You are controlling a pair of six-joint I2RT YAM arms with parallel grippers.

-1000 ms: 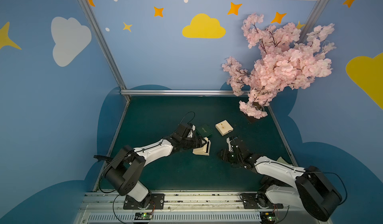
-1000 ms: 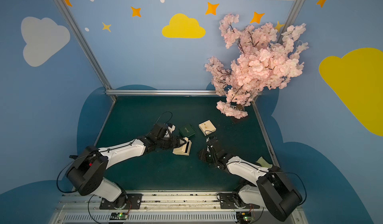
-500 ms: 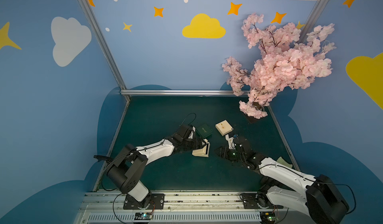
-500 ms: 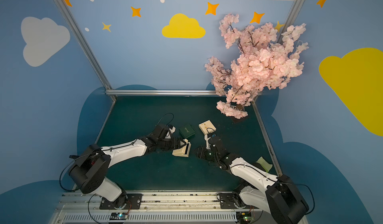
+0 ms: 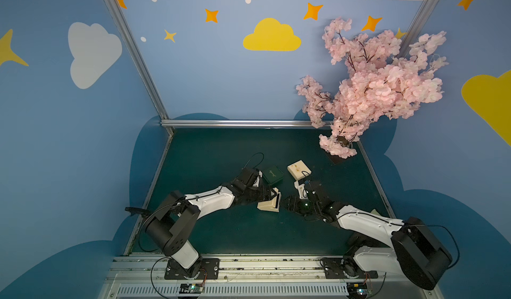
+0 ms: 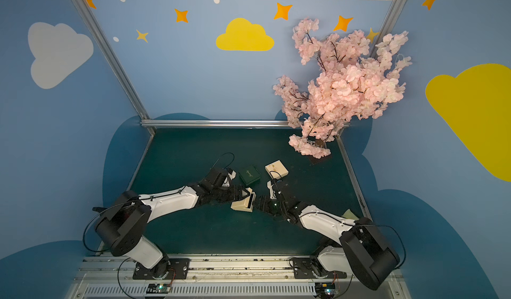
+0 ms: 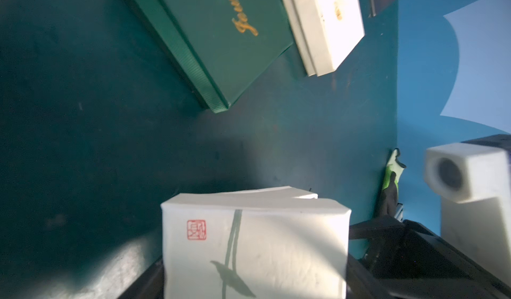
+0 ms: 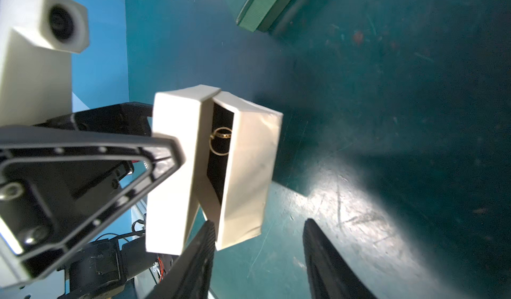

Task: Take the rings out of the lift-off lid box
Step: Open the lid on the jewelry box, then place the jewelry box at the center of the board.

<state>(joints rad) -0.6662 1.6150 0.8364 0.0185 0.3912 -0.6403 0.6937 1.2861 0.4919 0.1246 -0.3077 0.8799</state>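
The cream lift-off lid box lies tipped on the green mat, its two halves parted in a wedge. My left gripper is shut on the lid, the half with the red stamp. The other half rests on the mat, black-lined inside. Against that lining show the rings, thin metal hoops overlapping. My right gripper is open just beside the box. One of its fingers is by the gap, and nothing is between them.
A green box with gold script and a closed cream box lie just behind. A pink blossom tree overhangs the back right corner. A pale green scrap lies at the right edge.
My right gripper has moved left, up to the box, and its jaws have spread wider. The left gripper still holds the lid, almost unmoved.
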